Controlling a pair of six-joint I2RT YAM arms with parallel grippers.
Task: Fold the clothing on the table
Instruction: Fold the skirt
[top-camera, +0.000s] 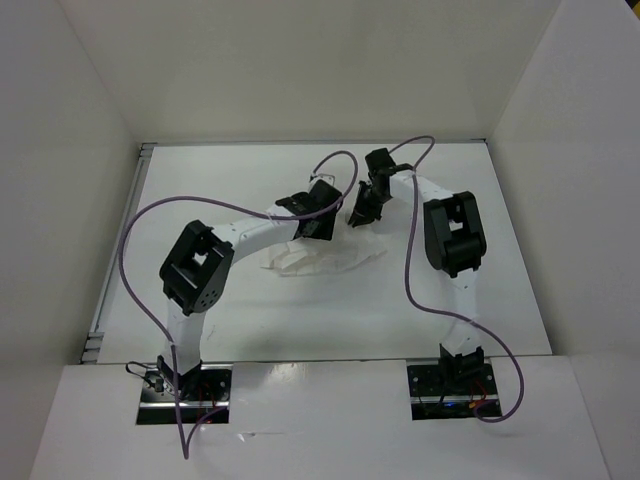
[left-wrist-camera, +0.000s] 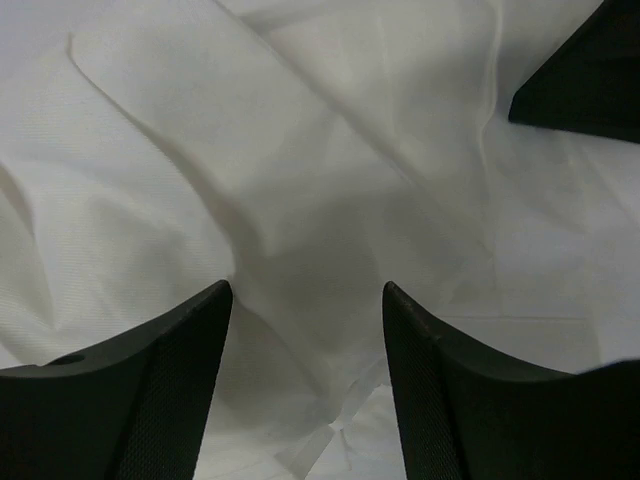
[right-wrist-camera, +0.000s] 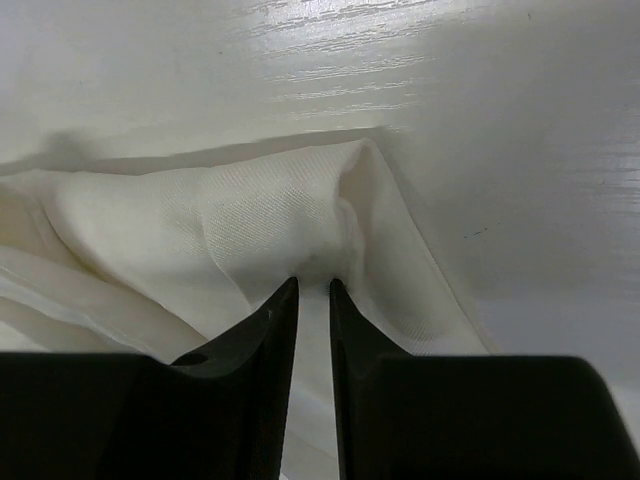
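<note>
Jaws differ between the two arms. The left jaws stand well apart, their black textured fingers (left-wrist-camera: 150, 400) at the bottom of the left wrist view with only cloth showing in the gap. The right jaws are nearly together, with a narrow slit between their black fingers (right-wrist-camera: 250, 360). A raised fold of cloth runs up to the tips, and whether it is clamped cannot be told.

The white, thin, wrinkled fabric garment (top-camera: 320, 262) lies in a low crumpled heap at the centre of the top view on the flat matte white surface (top-camera: 300, 330). Soft creases cross the garment (left-wrist-camera: 300, 150) in the left wrist view. In the right wrist view it (right-wrist-camera: 200, 230) fills the lower left and middle of the frame, with bare surface (right-wrist-camera: 500, 150) at the upper right.

Both jaws sit near each other over the garment's upper edge in the top view — the left white arm (top-camera: 250, 232) comes in from the lower left and the right white arm (top-camera: 452, 235) from the right. A black wedge (left-wrist-camera: 590, 70) shows at the upper right of the left wrist view. Thin purple cables (top-camera: 130, 260) loop beside the arms.
</note>
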